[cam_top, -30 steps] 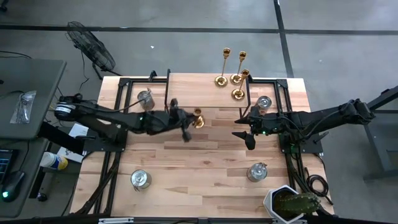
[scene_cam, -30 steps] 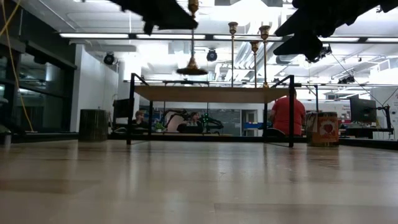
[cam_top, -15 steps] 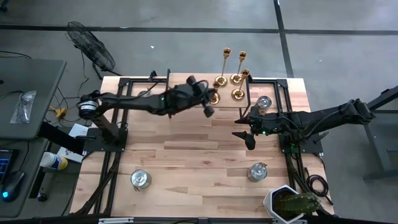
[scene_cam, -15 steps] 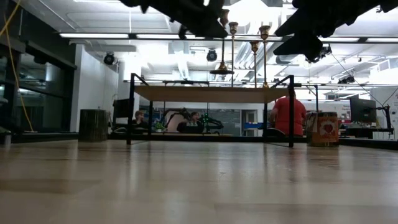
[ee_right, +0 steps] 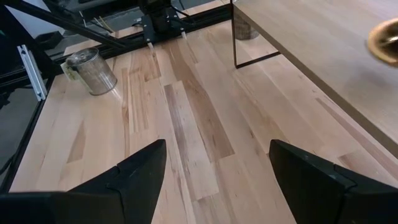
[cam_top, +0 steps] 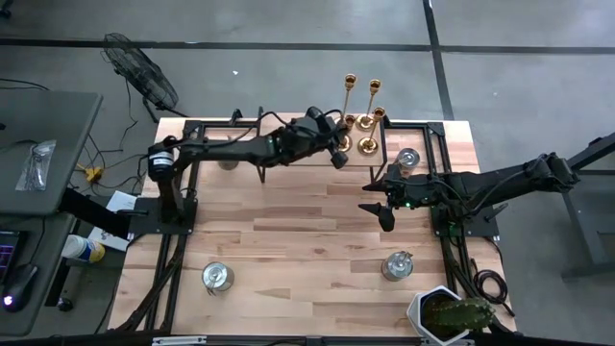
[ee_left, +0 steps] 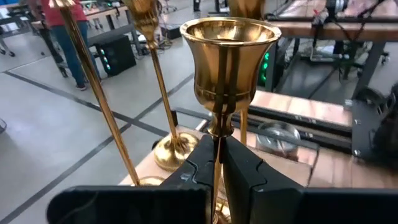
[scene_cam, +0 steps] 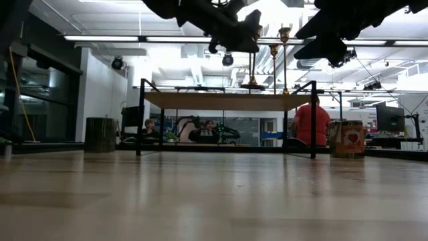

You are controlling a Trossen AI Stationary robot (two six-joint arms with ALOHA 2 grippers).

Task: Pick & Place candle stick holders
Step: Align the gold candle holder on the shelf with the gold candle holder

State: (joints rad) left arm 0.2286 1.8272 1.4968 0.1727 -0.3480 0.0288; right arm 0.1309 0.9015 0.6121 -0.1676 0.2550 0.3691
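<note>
left pincer [ee_left: 216, 163] clamped on candlestick holder [ee_left: 227, 59] stem — rigid, slick brass, top-heavy; grip stem below cup | right pincer [ee_right: 214, 171] apart, empty

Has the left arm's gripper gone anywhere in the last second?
Yes. The left gripper, fingers shut on a candle stick holder, has swung from mid-table toward the far edge, ending beside the three standing candle stick holders on the raised shelf.
</note>
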